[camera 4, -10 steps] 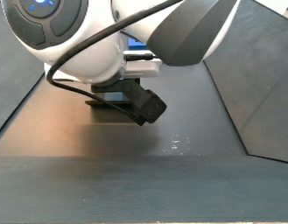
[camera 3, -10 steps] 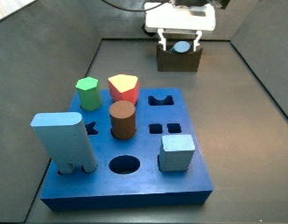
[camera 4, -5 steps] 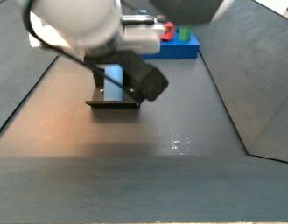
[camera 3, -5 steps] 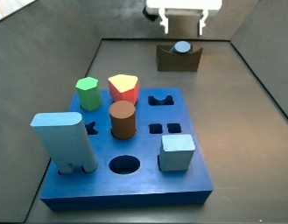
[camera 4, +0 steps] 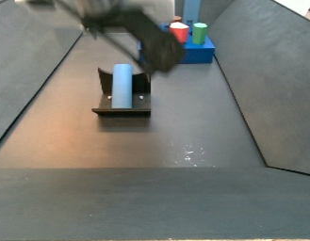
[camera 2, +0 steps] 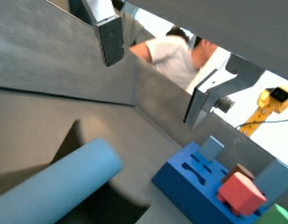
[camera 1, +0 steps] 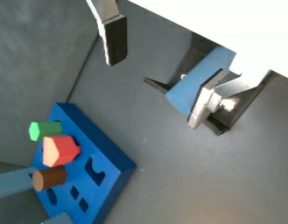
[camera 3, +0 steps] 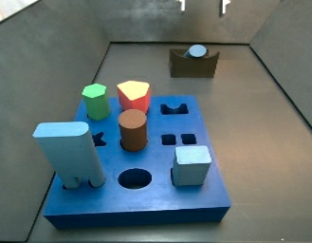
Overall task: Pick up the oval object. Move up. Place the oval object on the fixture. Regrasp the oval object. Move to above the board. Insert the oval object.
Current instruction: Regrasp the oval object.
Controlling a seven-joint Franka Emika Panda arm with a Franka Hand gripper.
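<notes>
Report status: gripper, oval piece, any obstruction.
Gripper open, empty, raised above the fixture. Oval object resting on fixture, released. Nothing in the way; board off to the side.

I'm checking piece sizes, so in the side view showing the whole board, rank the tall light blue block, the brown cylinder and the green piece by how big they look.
1. Light blue block, though nearest the camera.
2. Brown cylinder.
3. Green piece, farthest back.

The gripper is open, high at the frame's edge.
</notes>
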